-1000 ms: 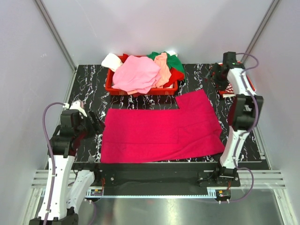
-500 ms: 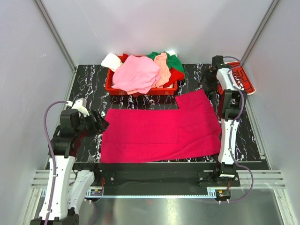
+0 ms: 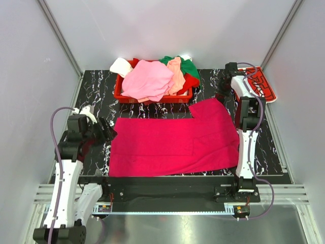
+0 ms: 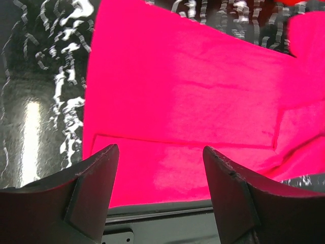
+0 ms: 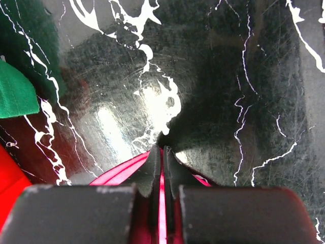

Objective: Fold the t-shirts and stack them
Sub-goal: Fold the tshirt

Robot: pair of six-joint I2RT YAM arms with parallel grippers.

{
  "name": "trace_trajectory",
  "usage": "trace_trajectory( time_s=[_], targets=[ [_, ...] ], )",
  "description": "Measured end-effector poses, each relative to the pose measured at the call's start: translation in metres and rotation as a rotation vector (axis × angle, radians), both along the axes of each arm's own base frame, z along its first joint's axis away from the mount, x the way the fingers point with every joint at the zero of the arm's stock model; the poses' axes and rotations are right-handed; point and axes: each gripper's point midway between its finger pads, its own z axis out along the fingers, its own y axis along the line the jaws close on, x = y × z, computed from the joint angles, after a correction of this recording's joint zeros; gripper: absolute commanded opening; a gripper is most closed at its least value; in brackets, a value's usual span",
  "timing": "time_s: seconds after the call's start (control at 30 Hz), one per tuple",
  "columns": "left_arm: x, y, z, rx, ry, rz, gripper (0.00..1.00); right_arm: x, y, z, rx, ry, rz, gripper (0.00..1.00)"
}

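- Black marbled tabletop [image 3: 96, 96].
- Magenta tee [image 3: 172, 145] lies spread flat across its middle.
- Red basket [image 3: 122, 94] at the far edge holds heaped tees, pink tee [image 3: 148, 79] on top.
- Right gripper [image 5: 162, 152] is clenched on the magenta tee's far right corner.
- Left gripper [image 4: 158, 150] hangs released over the tee's left end.

Both arms are white shells broken by black joint housings. The left arm [image 3: 68, 168], at the lower left of the top view, has a lavender-grey cable [image 3: 53, 129] arcing off its side. The right arm [image 3: 247, 145], at the right, has a similar one and stands on a black base [image 3: 238, 192]. The left end effector [image 4: 160, 152] has dark grey, wedge-shaped fingers [image 4: 94, 188] with bevelled edges. The right end effector [image 5: 162, 152] has black fingers tapering to thin tips from blocky matte mounts.
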Motion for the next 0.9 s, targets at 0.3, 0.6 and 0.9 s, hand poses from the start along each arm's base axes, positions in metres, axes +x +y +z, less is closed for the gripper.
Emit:
trace_trajectory(
  time_s=[0.3,0.6,0.9],
  targets=[
    [0.04,0.01,-0.03,0.001,0.179,0.068,0.65,-0.017,0.0,0.003,-0.002,0.018,0.005,0.0],
    [0.154,0.024,-0.049,0.052,0.29,0.115,0.61,-0.051,0.018,0.063,0.015,-0.041,0.035,0.0],
    [0.177,0.037,-0.131,0.128,0.459,0.136,0.58,-0.093,0.054,0.165,0.087,-0.261,0.103,0.0]
  ],
)
